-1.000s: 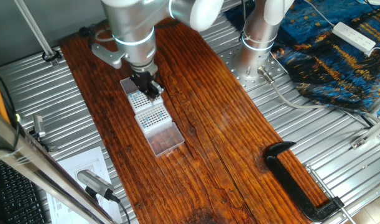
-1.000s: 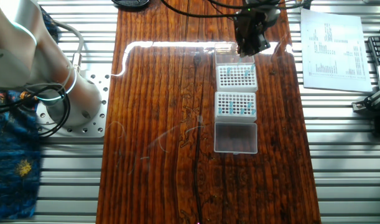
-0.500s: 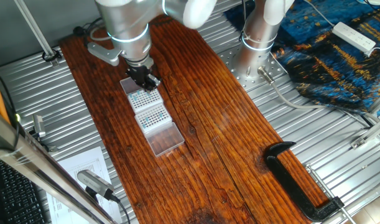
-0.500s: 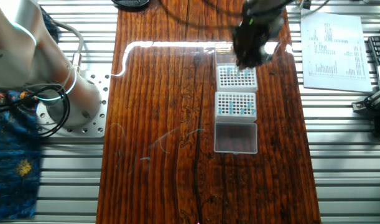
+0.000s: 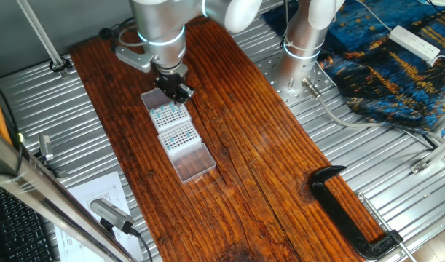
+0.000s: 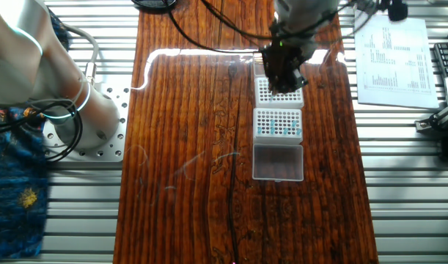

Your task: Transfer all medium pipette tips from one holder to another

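Gripper (image 5: 178, 90) (image 6: 284, 77) hangs over the far rack (image 5: 166, 114) (image 6: 279, 90), fingers pointing down at its top face. Fingers look close together, but whether they're clenched, released or pinching a tip – can't tell; too small and dark in both views. In the other fixed view the gripper covers the rack's 12–2 o'clock part.

Medium pipette tips (image 5: 177, 135) (image 6: 277, 125): seen as bluish dots in the grids of two white racks set end to end. Near rack (image 5: 178, 135) (image 6: 278, 123) sits just beside the far rack, at its 6 o'clock in the other fixed view; most dots show there, a few in the far rack. Exact count per rack not readable.

A clear lid or box (image 5: 192, 162) (image 6: 278, 161) lies at 6 o'clock of the near rack, touching or nearly so, wood showing through it.

All three sit in a row on a dark red-brown wooden board (image 5: 237, 153) (image 6: 194, 147), laid on a ribbed metal table (image 5: 339, 145) (image 6: 407, 183).

Arm base (image 5: 302, 51) (image 6: 77, 117) stands off the board's edge. Black clamp (image 5: 349, 211) grips the board's near-right corner in one fixed view. Printed sheet (image 6: 392, 51) at 2 o'clock of the racks, off the board. Blue patterned cloth (image 5: 393, 65) beyond the base.
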Tool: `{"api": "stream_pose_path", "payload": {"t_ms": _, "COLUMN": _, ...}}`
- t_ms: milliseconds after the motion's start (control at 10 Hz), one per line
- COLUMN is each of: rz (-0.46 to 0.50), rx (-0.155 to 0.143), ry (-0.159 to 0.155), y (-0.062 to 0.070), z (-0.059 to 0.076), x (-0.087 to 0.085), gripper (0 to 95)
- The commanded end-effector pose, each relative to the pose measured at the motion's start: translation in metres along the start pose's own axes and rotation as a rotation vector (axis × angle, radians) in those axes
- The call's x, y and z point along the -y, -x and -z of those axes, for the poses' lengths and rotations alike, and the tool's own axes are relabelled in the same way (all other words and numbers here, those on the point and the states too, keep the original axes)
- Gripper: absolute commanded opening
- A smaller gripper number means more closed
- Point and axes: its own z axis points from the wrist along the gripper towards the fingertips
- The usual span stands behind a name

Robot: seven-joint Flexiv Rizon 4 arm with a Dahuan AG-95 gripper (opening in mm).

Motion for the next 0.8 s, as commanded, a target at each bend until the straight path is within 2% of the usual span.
{"api": "stream_pose_path", "payload": {"t_ms": 100, "rz": 0.0, "rx": 0.008, "ry": -0.008, "y": -0.005, "z": 0.0, "x": -0.001, "gripper": 0.0}}
{"api": "stream_pose_path", "payload": {"t_ms": 800, "rz": 0.002, "rx": 0.008, "ry": -0.01, "y": -0.015, "z": -0.014, "x": -0.004, "gripper": 0.0}}
